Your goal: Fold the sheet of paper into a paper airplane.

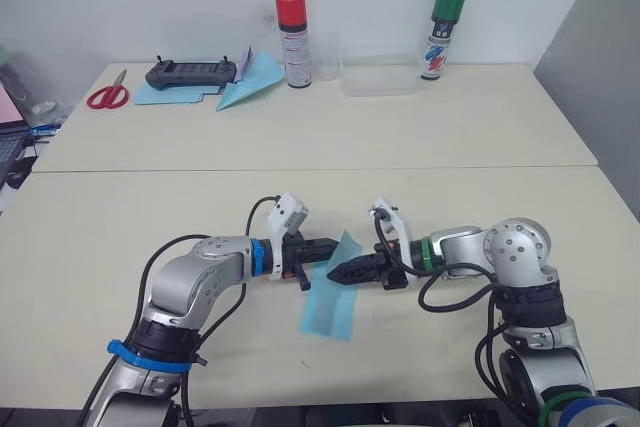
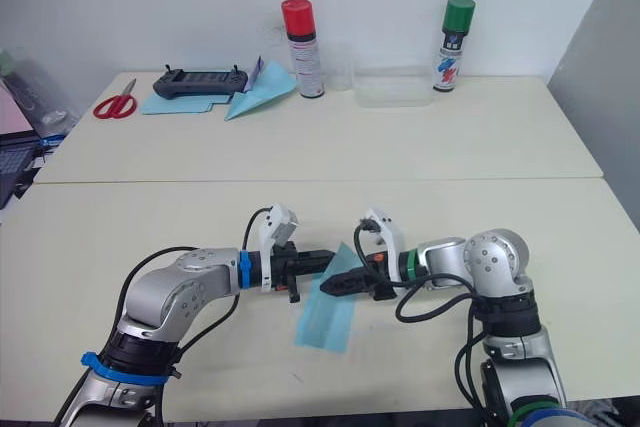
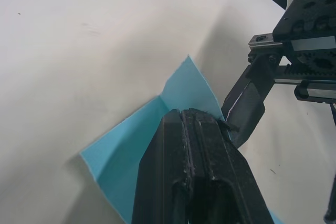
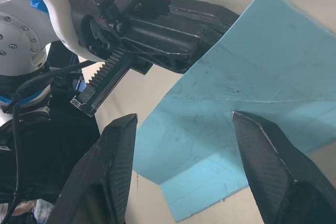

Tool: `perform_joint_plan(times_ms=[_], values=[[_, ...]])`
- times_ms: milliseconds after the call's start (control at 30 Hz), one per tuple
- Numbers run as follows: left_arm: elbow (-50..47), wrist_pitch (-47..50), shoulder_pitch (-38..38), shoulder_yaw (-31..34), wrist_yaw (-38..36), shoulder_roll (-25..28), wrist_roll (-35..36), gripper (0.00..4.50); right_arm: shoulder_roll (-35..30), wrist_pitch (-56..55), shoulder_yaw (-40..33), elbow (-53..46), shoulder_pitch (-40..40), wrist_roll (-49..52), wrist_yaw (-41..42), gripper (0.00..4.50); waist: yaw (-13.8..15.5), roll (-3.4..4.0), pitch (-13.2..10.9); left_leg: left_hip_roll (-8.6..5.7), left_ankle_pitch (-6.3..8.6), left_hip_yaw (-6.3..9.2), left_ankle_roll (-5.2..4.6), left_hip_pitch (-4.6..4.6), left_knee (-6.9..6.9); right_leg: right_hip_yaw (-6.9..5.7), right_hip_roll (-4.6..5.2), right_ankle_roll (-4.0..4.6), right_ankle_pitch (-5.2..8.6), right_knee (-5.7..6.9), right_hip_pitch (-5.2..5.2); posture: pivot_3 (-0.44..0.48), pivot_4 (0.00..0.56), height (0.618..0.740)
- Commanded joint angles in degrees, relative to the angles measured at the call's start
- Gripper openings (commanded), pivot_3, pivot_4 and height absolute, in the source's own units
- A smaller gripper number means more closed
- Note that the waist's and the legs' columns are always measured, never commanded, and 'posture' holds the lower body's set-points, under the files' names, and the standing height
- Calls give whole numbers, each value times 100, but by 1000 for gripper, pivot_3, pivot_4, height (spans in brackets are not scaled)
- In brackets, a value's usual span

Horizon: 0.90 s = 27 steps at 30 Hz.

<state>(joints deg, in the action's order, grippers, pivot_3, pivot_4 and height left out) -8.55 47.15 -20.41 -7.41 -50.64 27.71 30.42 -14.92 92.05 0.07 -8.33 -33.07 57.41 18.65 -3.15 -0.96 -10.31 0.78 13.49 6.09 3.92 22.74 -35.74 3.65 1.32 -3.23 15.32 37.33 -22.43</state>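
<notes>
Sheet: long axis toward robot, between both tools; left tool clamped on raised far corner; right tool spread, empty, over it

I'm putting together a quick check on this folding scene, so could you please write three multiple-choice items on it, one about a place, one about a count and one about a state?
1. Where do the scissors lie?
A. At the far left of the rear table
B. Beside the green-capped can
C. Under the right gripper

2. How many spray cans stand by the wall?
A. One
B. Two
C. Four

3. How are the left gripper's fingers?
A. Wide apart
B. Shut on the sheet of paper
C. Shut on the scissors

Answers:
1. A: the red-handled scissors lie left of the black controller.
2. B: a red-capped can and a green-capped can stand there.
3. B: the left gripper has its fingers pressed together on the edge of the sheet of paper, while the right gripper is open over it.
</notes>
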Motion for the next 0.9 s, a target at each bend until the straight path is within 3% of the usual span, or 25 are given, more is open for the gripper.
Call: perform_joint_plan(times_ms=[33, 467, 900], values=[[-221, 13, 49, 13, -71, 11, 135, 0, 52, 44, -128, -65, -56, -49, 66, 2969, 0, 0, 0, 0, 0, 0, 0, 0, 0, 0, 0, 0, 0, 0, 0, 0, 150, 740], [-487, 121, 432, 156, -204, 411, 269, 0, -16, 45, -322, 121, -115, -11, 47, 2969, -2, 0, 0, 0, 0, 0, 0, -1, -2, 1, 0, 1, 0, 5, -2, 0, 150, 740], [-664, 288, 375, 85, -49, 155, 549, 0, -33, 45, -389, 313, -90, 612, -297, 2969, -2, 0, 0, 0, 0, -3, 0, 0, -16, 7, -3, -2, 2, 40, -16, 0, 150, 740]])
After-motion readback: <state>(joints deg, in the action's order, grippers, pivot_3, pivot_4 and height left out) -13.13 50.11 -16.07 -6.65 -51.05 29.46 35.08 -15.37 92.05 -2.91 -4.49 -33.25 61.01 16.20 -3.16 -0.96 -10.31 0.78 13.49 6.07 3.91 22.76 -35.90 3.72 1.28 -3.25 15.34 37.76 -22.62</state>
